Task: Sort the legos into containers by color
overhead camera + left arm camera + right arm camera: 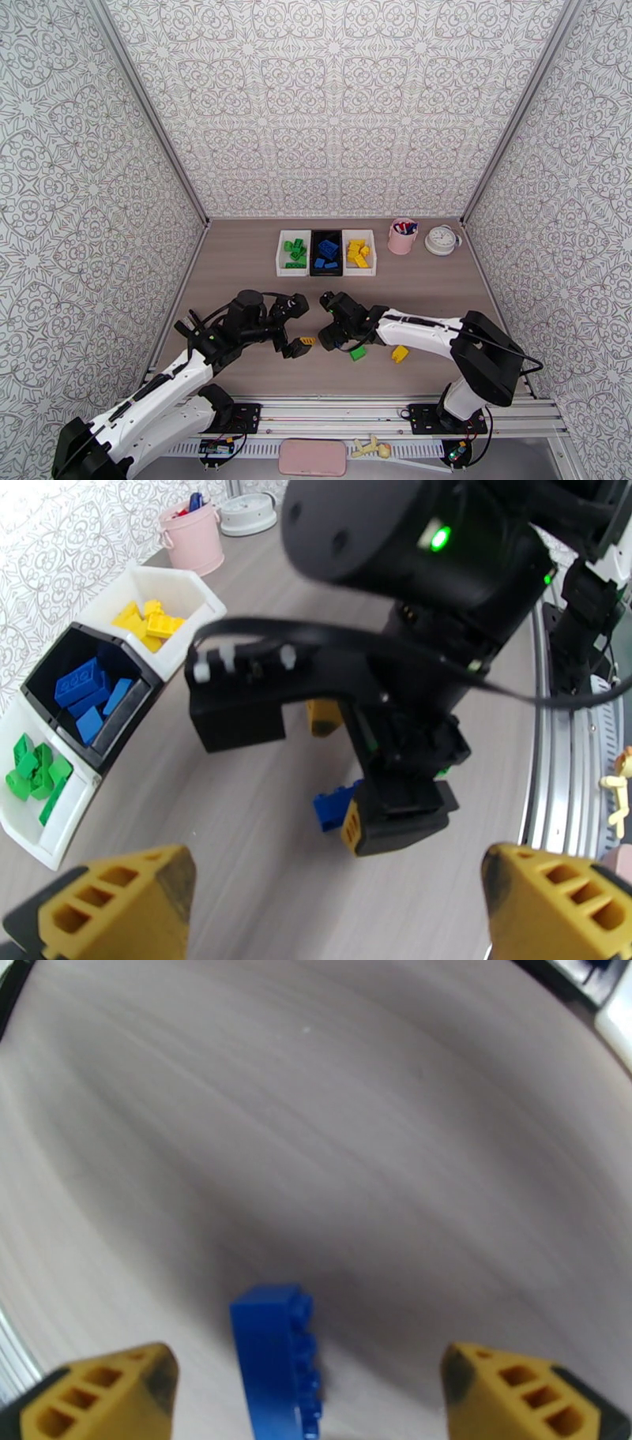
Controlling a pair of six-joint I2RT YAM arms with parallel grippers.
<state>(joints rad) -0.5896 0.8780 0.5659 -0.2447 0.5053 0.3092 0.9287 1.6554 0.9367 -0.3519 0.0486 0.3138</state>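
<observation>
- Right gripper (pixel 312 1390), wrist view: I saw its two yellow-tipped fingers standing wide apart at the lower corners of the frame. They held nothing, and neither one touched the brick.
- Blue studded plastic brick (pixel 276 1359): it lay on the grey wood-grain table (pixel 355 1118) at lower centre, between the fingers and somewhat nearer the left-hand one. Its long axis ran up the frame, across the line joining the fingertips, so I judged that a closing would fall on its narrow width.
- Left gripper (pixel 340 906): it was fully spread and empty, just beside the right gripper in the overhead view. I judged the right arm the nearer and the one placed to take the brick.
- Black rectangular plastic bin (pixel 325 273): it sat toward the top of the table in the overhead view, well apart from the brick, and held the other blue bricks. It stood between a white bin of green bricks (pixel 292 273) and a white bin of yellow bricks (pixel 359 273).
- Loose green brick (pixel 358 353) and loose yellow brick (pixel 400 354): both lay on the table just right of the right gripper.
</observation>
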